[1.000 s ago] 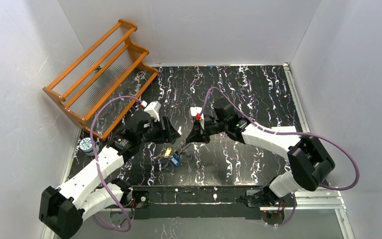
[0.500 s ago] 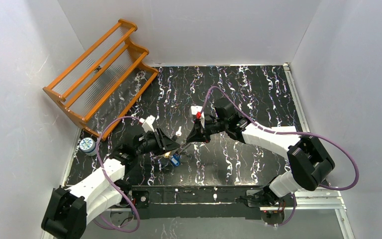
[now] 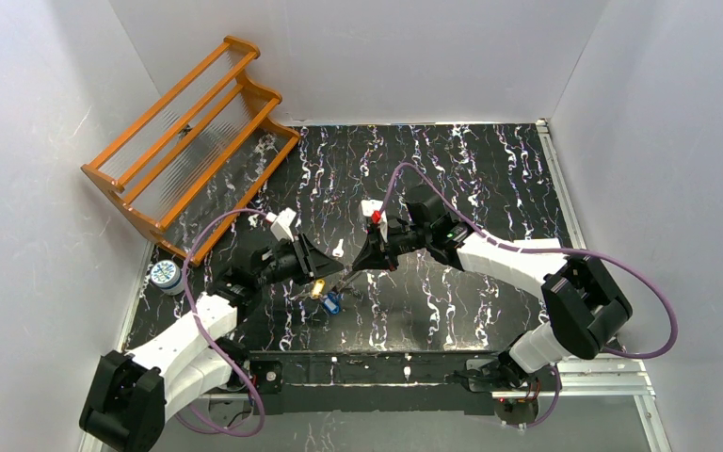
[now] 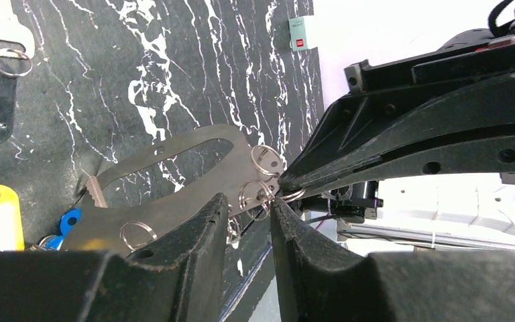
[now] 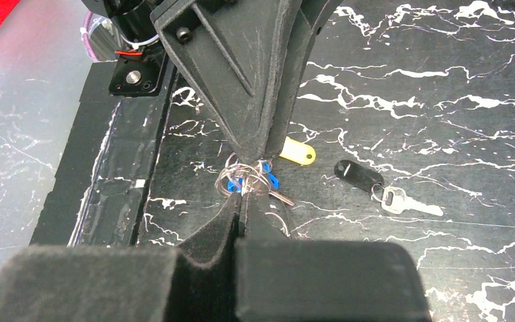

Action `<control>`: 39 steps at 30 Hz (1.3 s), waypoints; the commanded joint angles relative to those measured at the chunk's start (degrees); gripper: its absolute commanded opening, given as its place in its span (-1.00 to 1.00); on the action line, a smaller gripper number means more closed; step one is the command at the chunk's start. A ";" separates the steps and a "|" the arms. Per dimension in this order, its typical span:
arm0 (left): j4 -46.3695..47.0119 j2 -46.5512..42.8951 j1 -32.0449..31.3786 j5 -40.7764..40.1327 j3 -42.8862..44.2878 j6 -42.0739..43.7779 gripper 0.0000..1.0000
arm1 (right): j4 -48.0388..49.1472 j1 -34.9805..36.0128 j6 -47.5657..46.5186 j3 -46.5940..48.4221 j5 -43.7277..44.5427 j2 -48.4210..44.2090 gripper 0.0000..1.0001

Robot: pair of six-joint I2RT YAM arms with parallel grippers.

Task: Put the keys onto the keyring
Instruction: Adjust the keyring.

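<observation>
1: Two grippers meet near the front edge of the table [image 3: 490,169]. Where do you find the keyring?

2: You find the keyring [image 4: 167,204] between them. It is tilted, with one end raised off the table. Small rings [image 4: 253,159] hang on its edge.

1: State the right gripper.

2: The right gripper [image 5: 240,209] has its fingers pressed together on the raised end of the keyring, at the small rings.

1: State the left gripper.

2: The left gripper [image 4: 249,206] faces the right one, tip to tip. Its fingers stand a narrow gap apart at the keyring's edge. You cannot tell whether they pinch a ring.

1: Locate the keys.

2: The blue keys [image 5: 269,180] lie on the table under the fingertips, tangled with wire rings. You cannot tell whether they hang on the keyring. The yellow key [image 5: 297,153] lies just beside them. The black key [image 5: 357,176] lies apart from that cluster, flat on the table.

1: Other items?

2: A rack [image 3: 188,141] leans at the far left corner. A tin [image 3: 162,275] stands at the left edge, well apart from the keys.
</observation>
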 commanded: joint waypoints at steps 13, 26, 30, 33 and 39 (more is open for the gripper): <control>7.81 3.19 -1.78 3.80 0.53 -0.88 -0.55 | -1.50 -0.42 1.62 0.89 -0.42 2.48 -0.97; 12.60 2.87 -2.52 0.08 -1.78 -4.95 -1.00 | -1.22 -0.46 -0.20 0.44 -1.89 2.53 -0.97; 12.72 0.80 -2.52 -2.71 -2.61 -7.96 -1.00 | 0.52 -0.42 -1.87 -0.84 -3.65 1.65 -0.97; 13.74 -0.92 -2.52 -5.06 -3.93 -11.43 -1.00 | 2.33 -0.42 -2.53 -2.04 -4.07 0.90 -0.97; 19.94 -2.82 -2.52 -8.69 -8.63 -20.13 -0.81 | 4.66 -0.47 -3.27 -3.90 -4.98 -0.28 -0.97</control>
